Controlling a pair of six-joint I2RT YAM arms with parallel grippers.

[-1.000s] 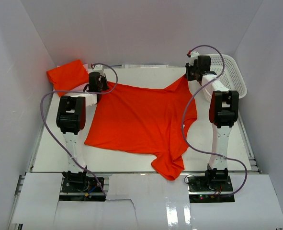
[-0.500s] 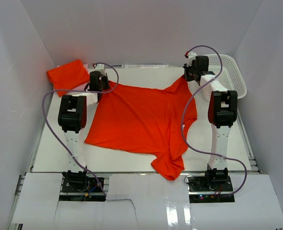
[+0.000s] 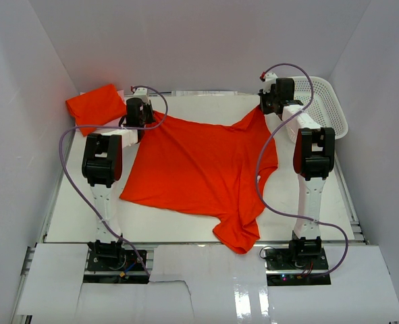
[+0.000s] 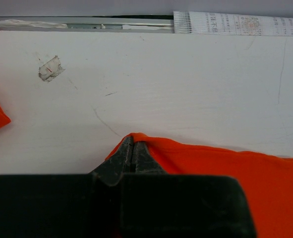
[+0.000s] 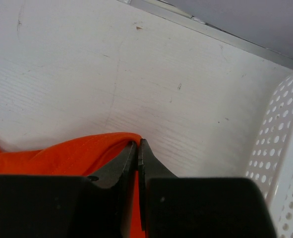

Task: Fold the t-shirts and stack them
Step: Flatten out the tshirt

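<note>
Both arms reach to the far side of the table [image 3: 199, 102], each pinching a far corner of the spread t-shirt [image 3: 199, 169]. The left gripper [image 4: 132, 145] is clamped tight, with the orange hem poking out just past its tips. The right gripper [image 5: 138, 145] is closed the same way on the opposite corner, close beside the white mesh basket [image 3: 329, 101] but not touching it. The fabric between them sags along its far edge, with a clear dip near the right gripper.

The shirt covers the middle of the table, mostly flat. Its near right part is bunched and droops over the front edge between the two arm bases. A folded t-shirt [image 3: 94, 106] sits in the far left corner, just beyond the left arm — that looks like the start of the stack.

I'd say the step in hand is laying this second shirt out for its first fold, with the grip taken and the fold itself not yet made. The next move calls for both grippers to open and let go of the corners. The crumpled near end needs smoothing or drawing fully onto the table — otherwise the fold will land crooked.
</note>
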